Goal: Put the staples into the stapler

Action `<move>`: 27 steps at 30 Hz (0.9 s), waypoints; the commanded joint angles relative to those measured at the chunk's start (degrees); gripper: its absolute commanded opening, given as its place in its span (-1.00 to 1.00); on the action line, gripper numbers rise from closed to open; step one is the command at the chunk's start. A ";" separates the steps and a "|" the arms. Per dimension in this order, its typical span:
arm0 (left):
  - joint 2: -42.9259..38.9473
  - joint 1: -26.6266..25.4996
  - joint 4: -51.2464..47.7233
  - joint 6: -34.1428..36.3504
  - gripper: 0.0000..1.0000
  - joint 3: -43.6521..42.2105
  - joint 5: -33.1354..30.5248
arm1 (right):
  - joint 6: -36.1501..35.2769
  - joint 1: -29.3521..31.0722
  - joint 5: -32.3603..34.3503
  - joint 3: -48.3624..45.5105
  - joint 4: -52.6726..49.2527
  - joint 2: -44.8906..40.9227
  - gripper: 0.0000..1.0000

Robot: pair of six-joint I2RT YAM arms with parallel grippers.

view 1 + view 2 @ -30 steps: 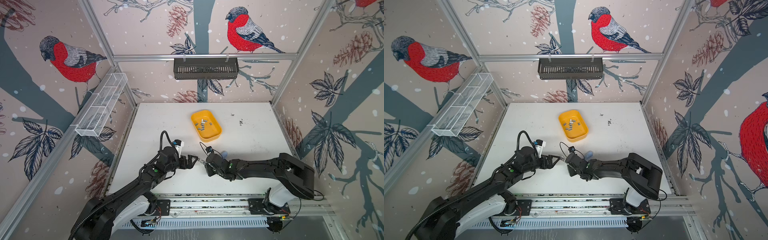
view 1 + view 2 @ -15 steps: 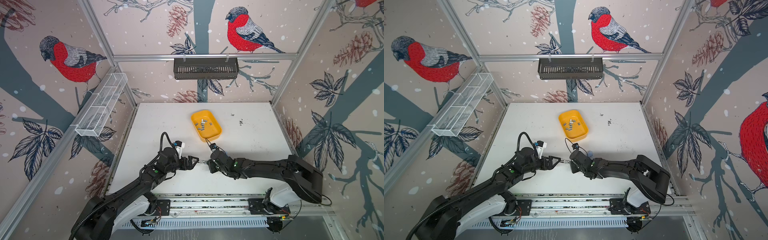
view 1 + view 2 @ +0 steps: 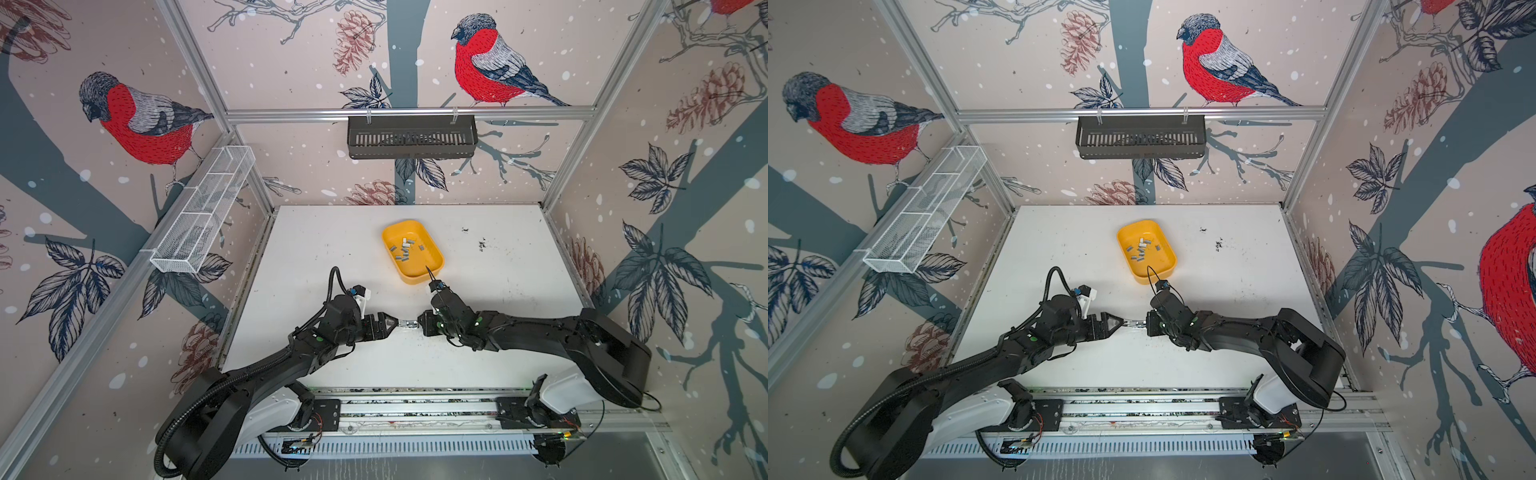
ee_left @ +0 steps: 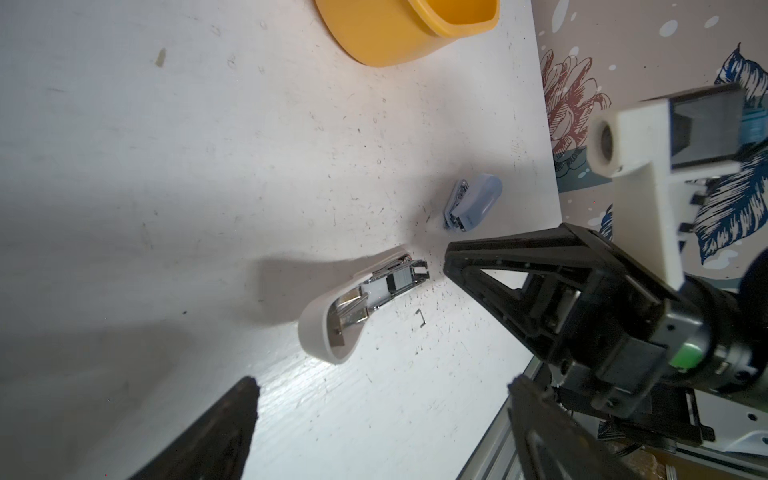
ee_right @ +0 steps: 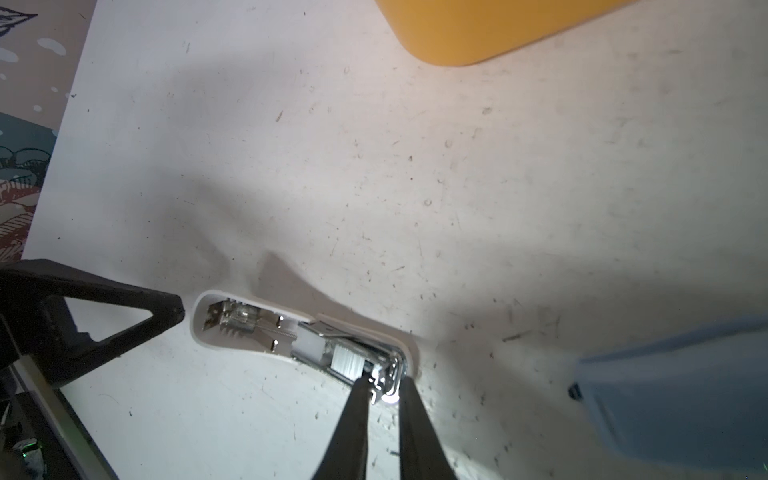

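A white stapler [image 3: 407,323] [image 3: 1133,322] lies opened on the table between both grippers, its metal channel facing up [image 4: 357,303] [image 5: 291,332]. A ribbed silver staple strip [image 5: 347,359] sits in that channel. My right gripper [image 5: 382,384] [image 3: 419,326] is narrowed onto the stapler's metal front end. My left gripper [image 4: 382,388] [image 3: 388,324] stands wide open just short of the stapler's rounded rear end, holding nothing. Several loose staples [image 3: 405,249] [image 3: 1142,249] lie in the yellow tray [image 3: 415,280] [image 3: 1154,278].
A small blue stapler [image 4: 473,203] [image 5: 665,382] lies beside the right gripper. One loose bent staple [image 4: 420,318] and metal specks lie near the white stapler. A black basket [image 3: 411,137] hangs on the back wall and a white wire basket [image 3: 203,212] on the left wall.
The right gripper's jaws have narrowed onto the stapler's front end, and its wrist has turned and shifted slightly toward the tray. The left gripper has barely moved.
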 commanded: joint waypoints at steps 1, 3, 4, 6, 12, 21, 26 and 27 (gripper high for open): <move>-0.05 0.11 4.26 -0.46 0.87 0.13 0.81 | 1.30 -0.64 -2.07 -0.41 3.78 0.97 -0.71; -0.32 0.10 3.98 -0.47 0.88 -0.07 0.45 | 1.10 -0.74 -2.33 -0.41 4.41 1.11 -0.72; -0.46 0.05 4.01 -0.47 0.88 -0.13 0.24 | 1.01 -0.70 -2.43 -0.41 4.64 1.18 -0.72; -0.38 0.08 3.58 0.02 0.89 -0.35 0.12 | 0.76 -0.58 -2.75 -0.50 5.04 1.13 -0.73; 0.02 0.11 4.31 0.18 0.87 -1.44 0.17 | 0.40 -0.46 -3.30 -0.12 5.16 1.65 -0.73; 0.97 0.05 6.22 -0.43 0.89 -1.28 1.53 | 0.82 -0.17 -2.61 -0.02 4.96 2.79 -0.78; 1.98 0.10 7.48 -0.46 0.86 -1.21 2.40 | 0.70 -0.06 -2.25 0.20 5.07 3.41 -0.81; 2.12 0.05 7.49 -0.54 0.86 -1.19 2.40 | 0.53 -0.04 -2.17 0.29 4.97 3.59 -0.82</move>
